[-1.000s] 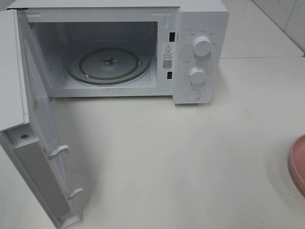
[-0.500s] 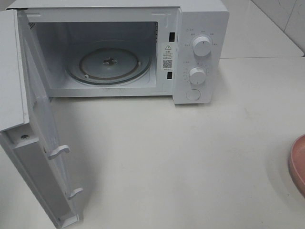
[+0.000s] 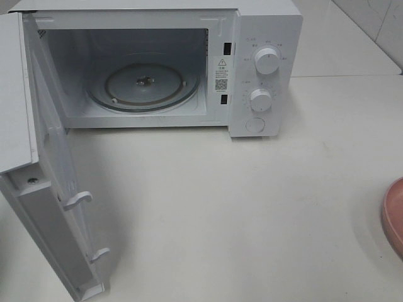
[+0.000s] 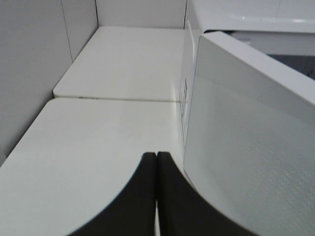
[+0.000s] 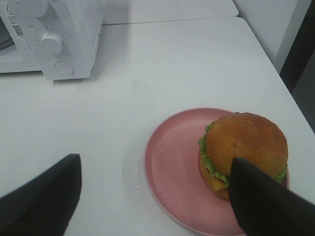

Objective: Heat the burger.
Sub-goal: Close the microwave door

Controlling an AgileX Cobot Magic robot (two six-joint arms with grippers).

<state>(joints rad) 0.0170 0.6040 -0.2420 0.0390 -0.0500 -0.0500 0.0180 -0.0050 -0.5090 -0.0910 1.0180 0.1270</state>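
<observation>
labels on the microwave

a white sticker [image 3: 220, 73] on the microwave [image 3: 264, 38] door frame, upper middle of the overhead view, carries a warning triangle and a qr code; its print is too small to read. markings around the two knobs [image 3: 267, 61] are illegible too.

No change was seen in the high view: the pink plate [image 3: 395, 217] at the right edge of the surface [image 3: 252, 207] had stayed where it was. The fingers [image 4: 147, 196] of the left gripper [image 4: 156, 156] had been brought together, pressed flat against each other.
</observation>
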